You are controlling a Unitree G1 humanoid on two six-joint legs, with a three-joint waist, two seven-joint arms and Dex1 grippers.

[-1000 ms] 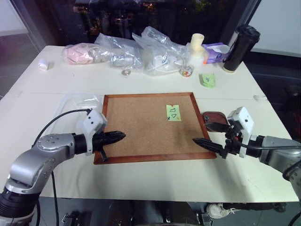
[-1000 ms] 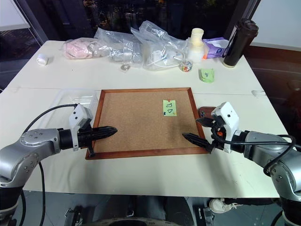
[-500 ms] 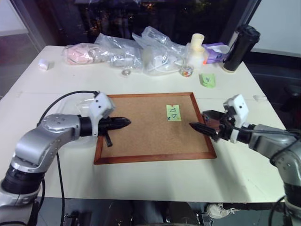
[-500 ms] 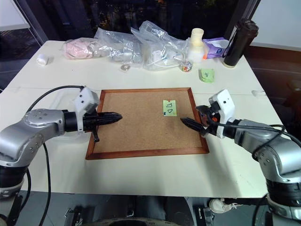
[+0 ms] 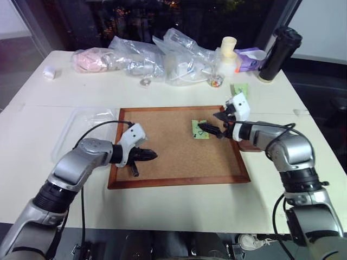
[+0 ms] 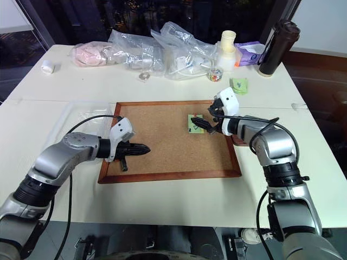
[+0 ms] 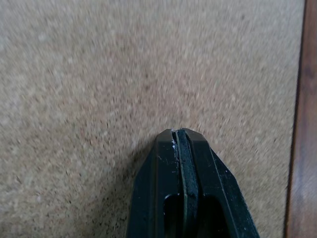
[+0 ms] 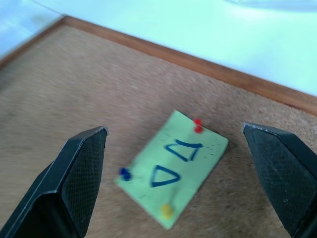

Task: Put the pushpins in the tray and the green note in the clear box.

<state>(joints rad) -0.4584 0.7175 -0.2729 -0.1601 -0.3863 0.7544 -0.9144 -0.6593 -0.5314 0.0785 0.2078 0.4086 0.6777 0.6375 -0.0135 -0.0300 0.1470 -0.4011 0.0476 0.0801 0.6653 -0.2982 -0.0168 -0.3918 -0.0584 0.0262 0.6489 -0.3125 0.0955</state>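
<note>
The green note [image 8: 173, 173] lies on the cork board [image 5: 168, 162] near its far right corner, held by three pushpins: red [image 8: 198, 124], blue [image 8: 124, 172] and yellow [image 8: 167, 210]. My right gripper [image 5: 210, 123] hangs open just over the note, one finger on each side of it, touching nothing. My left gripper [image 5: 153, 156] is shut and empty, low over the board's left part [image 7: 99, 99]. The tray [image 5: 248, 146] sits right of the board, mostly hidden under my right forearm. The clear box [image 5: 76, 130] lies left of the board.
Soft clear plastic bags [image 5: 179, 54] and a pink bundle [image 5: 92, 62] line the table's far side. There too stand a cream bottle [image 5: 227, 51], a dark flask [image 5: 279, 54], a small jar [image 5: 216, 81] and a green sticky pad [image 5: 240, 91].
My right gripper has travelled forward and left from beside the tray to over the green note, still open. My left gripper has shifted a little further onto the board, still shut.
</note>
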